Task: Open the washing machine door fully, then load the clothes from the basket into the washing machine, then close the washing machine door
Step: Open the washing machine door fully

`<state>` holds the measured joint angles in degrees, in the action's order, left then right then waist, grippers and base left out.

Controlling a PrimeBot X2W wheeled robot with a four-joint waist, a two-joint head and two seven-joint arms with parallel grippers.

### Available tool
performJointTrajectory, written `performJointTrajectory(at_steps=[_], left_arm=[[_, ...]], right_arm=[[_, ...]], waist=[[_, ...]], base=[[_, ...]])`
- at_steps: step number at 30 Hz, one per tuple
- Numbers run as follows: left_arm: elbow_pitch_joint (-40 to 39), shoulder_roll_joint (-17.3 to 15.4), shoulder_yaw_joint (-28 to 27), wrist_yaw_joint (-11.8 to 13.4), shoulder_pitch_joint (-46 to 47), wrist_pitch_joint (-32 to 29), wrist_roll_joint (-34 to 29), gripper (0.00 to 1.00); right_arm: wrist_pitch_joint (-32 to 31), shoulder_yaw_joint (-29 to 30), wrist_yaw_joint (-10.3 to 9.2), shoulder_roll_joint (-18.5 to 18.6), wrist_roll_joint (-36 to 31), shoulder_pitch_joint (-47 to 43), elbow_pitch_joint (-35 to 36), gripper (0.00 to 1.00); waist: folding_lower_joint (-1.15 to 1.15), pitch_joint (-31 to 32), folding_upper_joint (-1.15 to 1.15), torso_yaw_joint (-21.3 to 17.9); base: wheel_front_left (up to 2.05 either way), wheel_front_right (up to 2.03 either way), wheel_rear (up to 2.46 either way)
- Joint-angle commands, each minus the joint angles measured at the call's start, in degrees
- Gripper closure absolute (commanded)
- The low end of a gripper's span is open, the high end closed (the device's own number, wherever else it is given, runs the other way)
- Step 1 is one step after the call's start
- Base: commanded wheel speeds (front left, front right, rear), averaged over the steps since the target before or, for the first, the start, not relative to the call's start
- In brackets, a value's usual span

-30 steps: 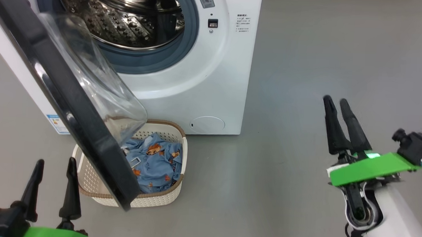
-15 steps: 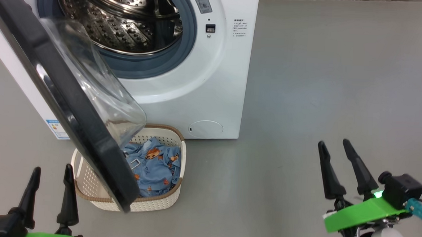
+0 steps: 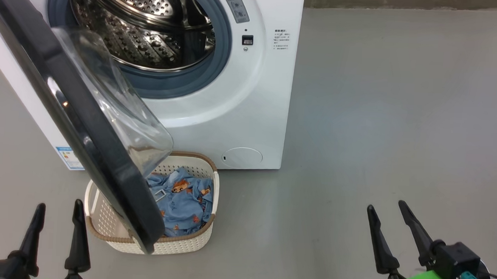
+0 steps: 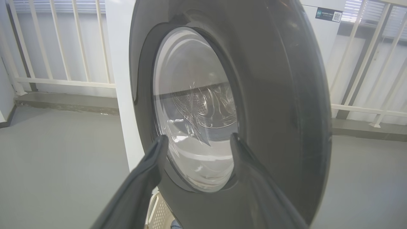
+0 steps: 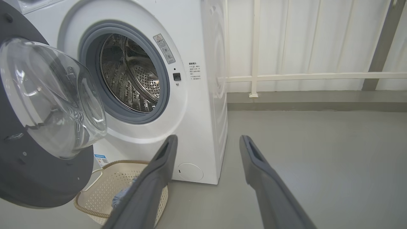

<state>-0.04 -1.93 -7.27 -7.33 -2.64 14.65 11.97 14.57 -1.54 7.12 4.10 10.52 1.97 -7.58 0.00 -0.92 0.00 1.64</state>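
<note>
The white washing machine (image 3: 241, 109) (image 5: 197, 121) stands ahead with its steel drum (image 3: 143, 27) exposed. Its black-rimmed door (image 3: 75, 122) (image 4: 270, 95) (image 5: 31, 171) hangs part-way open and overhangs the cream basket (image 3: 183, 244) (image 5: 105, 190) on the floor in front. Light-blue printed clothes (image 3: 183, 200) lie in the basket, partly hidden by the door. My left gripper (image 3: 57, 214) (image 4: 197, 141) is open and empty at the lower left, close to the door's outer face. Over bare floor at the lower right, my right gripper (image 3: 387, 208) (image 5: 206, 141) is open and holds nothing.
Grey floor (image 3: 381, 121) stretches to the machine's right. A white railing (image 5: 302, 76) and a low kerb run along the back wall behind the machine. A blue label sticker (image 3: 69, 157) sits low on the machine's left side.
My right gripper has dropped from mid-right toward the lower right. The head camera has tilted a little, shifting machine and basket down the picture. Door and clothes are unmoved.
</note>
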Motion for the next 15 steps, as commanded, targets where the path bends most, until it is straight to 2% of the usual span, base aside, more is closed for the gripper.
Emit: performJointTrajectory(at_steps=[1, 5, 15], left_arm=[[-1.49, -0.95, -1.66, 0.09, 0.34, 0.35, 0.14, 0.00], [-1.09, -0.95, -1.12, 0.42, -0.32, 0.35, 0.22, 0.00], [0.32, -0.95, 0.18, 0.25, -1.18, 0.35, -0.55, 0.00]], right_arm=[[0.42, -0.55, 0.36, -0.27, -1.01, -0.45, 2.14, 0.00], [0.42, 2.28, 0.36, -1.03, -0.84, -3.04, 3.78, 0.00], [0.42, 3.39, 0.36, -1.20, -0.96, -2.98, 4.07, 0.00]], waist=[[0.00, 0.25, 0.00, 0.06], [0.00, 0.43, 0.00, 0.12], [0.00, 0.35, 0.00, 0.04]], base=[[0.00, 0.00, 0.00], [0.00, 0.00, 0.00], [0.00, 0.00, 0.00]])
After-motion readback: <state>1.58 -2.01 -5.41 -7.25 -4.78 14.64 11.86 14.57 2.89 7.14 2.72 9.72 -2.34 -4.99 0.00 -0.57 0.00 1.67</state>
